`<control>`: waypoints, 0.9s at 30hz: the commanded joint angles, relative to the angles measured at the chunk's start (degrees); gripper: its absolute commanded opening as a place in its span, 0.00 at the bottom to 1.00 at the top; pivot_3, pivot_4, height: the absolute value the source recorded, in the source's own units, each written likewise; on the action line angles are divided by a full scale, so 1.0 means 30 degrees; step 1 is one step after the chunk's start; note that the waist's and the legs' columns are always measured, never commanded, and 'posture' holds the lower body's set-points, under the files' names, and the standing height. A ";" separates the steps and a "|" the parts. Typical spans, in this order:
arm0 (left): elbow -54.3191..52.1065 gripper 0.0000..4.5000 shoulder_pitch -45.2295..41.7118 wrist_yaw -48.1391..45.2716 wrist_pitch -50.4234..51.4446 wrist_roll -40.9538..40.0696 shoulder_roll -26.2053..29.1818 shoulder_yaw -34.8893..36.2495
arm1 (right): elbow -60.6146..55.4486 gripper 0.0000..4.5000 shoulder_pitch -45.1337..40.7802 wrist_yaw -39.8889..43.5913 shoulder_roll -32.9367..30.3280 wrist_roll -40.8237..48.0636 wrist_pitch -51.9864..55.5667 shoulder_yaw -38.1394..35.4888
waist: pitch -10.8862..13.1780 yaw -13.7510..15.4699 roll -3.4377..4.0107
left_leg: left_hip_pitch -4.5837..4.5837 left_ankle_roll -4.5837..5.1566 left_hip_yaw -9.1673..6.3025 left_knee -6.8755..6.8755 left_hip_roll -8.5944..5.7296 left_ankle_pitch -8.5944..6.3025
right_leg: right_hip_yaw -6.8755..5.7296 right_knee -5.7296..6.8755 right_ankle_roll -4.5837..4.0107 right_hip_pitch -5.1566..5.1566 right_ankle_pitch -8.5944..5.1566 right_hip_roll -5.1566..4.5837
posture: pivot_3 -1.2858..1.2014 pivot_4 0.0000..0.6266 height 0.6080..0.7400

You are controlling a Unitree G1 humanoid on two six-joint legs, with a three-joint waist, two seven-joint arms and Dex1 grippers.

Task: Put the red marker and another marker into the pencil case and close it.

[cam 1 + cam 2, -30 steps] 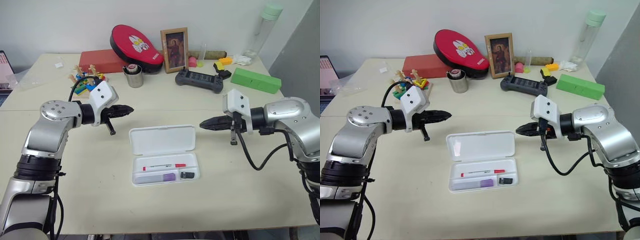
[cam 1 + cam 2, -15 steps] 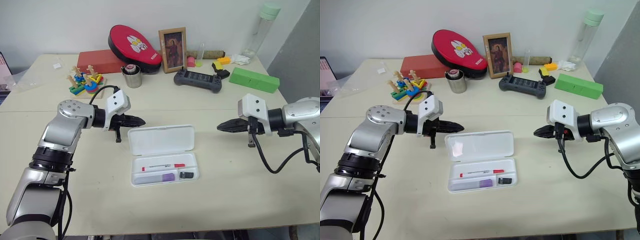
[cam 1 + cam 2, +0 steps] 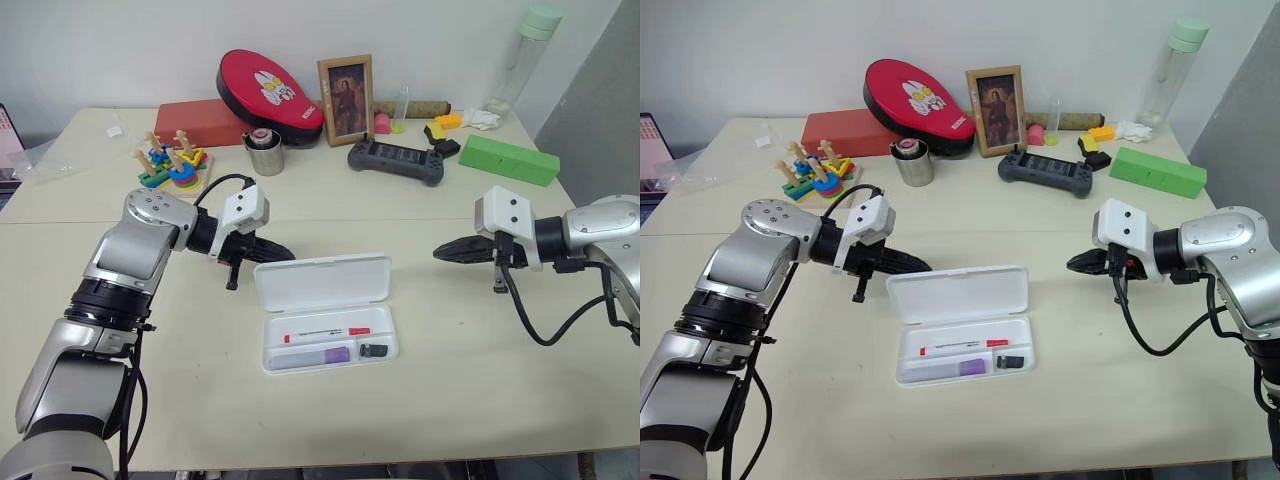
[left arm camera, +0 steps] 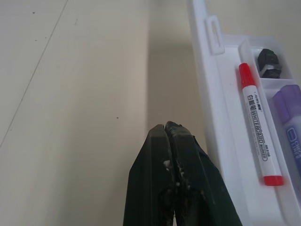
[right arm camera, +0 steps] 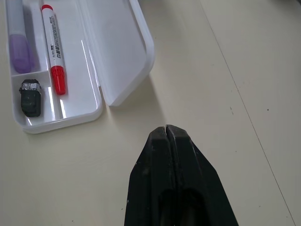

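The white pencil case lies open mid-table, its lid folded back on the far side. In its tray lie the red marker and, nearer me, the lilac-capped marker, with a small black item at the right end. My left gripper is shut and empty, its tip at the lid's far left corner. My right gripper is shut and empty, hovering to the right of the case and pointing at it. The left wrist view shows the red marker lying in the tray.
Along the back stand a green box, a black game controller, a picture frame, a metal cup, a red pad and a wooden toy. Bare tabletop surrounds the case.
My left gripper has swung right and down to the lid's left corner. My right gripper drew back to the right, away from the case, then stayed still. Both stayed shut.
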 commanded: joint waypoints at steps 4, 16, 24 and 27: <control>-0.3048 0.01 0.0584 -0.0297 0.1711 -0.1187 0.0209 0.0400 | -0.0917 0.00 0.0165 -0.0174 -0.0204 0.0327 0.0201 -0.0918 | 0.0000 -0.0006 0.0000 | 0.0000 0.0000 0.0000 0.0000 0.0000 0.0000 | 0.0001 0.0001 0.0001 0.0002 0.0000 0.0000 | 0.52 0.24 1.00; -0.7086 0.01 0.3217 0.0063 0.3896 -0.2452 0.0660 0.0425 | -0.1182 0.00 0.0422 -0.0252 -0.0208 0.0391 0.0280 -0.0965 | 0.0000 0.0007 0.0000 | 0.0001 0.0000 -0.0003 0.0010 0.0000 0.0000 | 0.0004 0.0004 0.0000 0.0008 0.0000 0.0000 | 0.52 0.24 1.00; -0.8738 0.01 0.4461 0.0464 0.4518 -0.2848 0.0593 -0.0132 | -0.1319 0.00 0.0393 -0.0272 -0.0143 0.0480 0.0350 -0.0957 | 0.0000 0.0003 0.0001 | 0.0000 0.0001 -0.0002 0.0007 0.0001 -0.0001 | 0.0004 0.0000 -0.0001 0.0006 0.0000 0.0000 | 0.52 0.24 1.00; -0.9102 0.01 0.5158 0.0569 0.4505 -0.2779 0.0606 -0.0418 | -0.1404 0.00 0.0445 -0.0306 -0.0162 0.0509 0.0434 -0.0994 | 0.0000 0.0002 0.0001 | 0.0002 0.0001 -0.0002 0.0007 0.0001 0.0000 | 0.0005 0.0003 -0.0001 0.0005 0.0000 0.0000 | 0.52 0.24 1.00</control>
